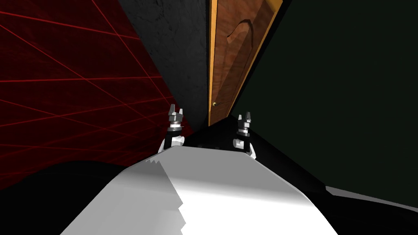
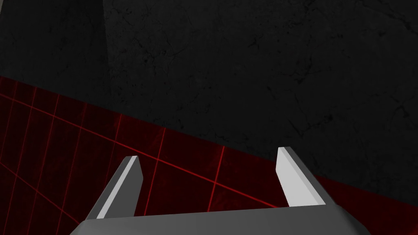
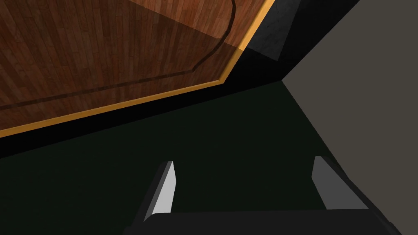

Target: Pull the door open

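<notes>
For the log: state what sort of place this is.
Likely a house's indoor hallway: a panelled wooden door with a small knob, an orange frame, and a dark cracked wall beside it.

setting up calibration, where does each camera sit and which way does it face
Head view: on the head, looking steeply down and forward at the wooden door; left gripper and right gripper show, open.
Left wrist view: on the left hand, facing a dark wall and a red-gridded surface; own fingers show.
Right wrist view: on the right hand, facing the door; own fingers show.
Shared: head and right wrist views both show the door.
</notes>
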Tool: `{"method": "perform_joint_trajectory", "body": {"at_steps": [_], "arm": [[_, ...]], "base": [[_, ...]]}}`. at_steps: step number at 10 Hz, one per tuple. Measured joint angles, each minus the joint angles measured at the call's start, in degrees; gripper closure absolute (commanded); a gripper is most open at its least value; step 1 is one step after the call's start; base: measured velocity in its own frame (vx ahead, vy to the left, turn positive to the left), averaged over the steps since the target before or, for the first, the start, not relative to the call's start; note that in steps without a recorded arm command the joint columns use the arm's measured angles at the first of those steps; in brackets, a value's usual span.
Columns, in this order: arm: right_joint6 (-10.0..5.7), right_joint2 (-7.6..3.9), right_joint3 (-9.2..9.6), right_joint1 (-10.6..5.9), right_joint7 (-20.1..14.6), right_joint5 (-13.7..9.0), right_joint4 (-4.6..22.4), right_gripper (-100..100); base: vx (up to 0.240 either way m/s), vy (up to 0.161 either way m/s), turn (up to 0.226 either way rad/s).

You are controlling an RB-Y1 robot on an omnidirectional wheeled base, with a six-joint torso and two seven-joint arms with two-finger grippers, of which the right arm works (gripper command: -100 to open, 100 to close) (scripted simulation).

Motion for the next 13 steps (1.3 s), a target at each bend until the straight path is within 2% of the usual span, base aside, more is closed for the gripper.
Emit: {"method": "perform_joint_trajectory", "body": {"at_steps": [1,3,5,6,8,11,13], "arm": [[-0.08,-0.23,0.02,-1.12,0.0,0.0,1.8,-100],[-0.38,-0.43,0.13,-2.34,-0.1,0.1,4.7,-100],[-0.71,-1.06,0.11,-4.57,-0.3,0.0,8.6,-100],[-0.98,-1.27,0.16,-4.71,-0.4,0.0,9.8,-100],[-1.31,-1.67,0.25,-6.52,-0.5,0.0,13.6,-100],[-2.04,-2.26,0.53,-8.09,-0.7,0.0,18.1,-100],[-2.06,-2.63,0.50,-9.53,-0.9,0.0,20.9,-100]], "base": [[0.048,-0.056,0.081],[0.058,-0.054,0.155],[0.061,-0.070,0.144],[0.050,-0.063,0.138],[0.055,-0.085,0.219],[0.039,-0.055,0.076],[0.043,-0.061,0.175]]}}
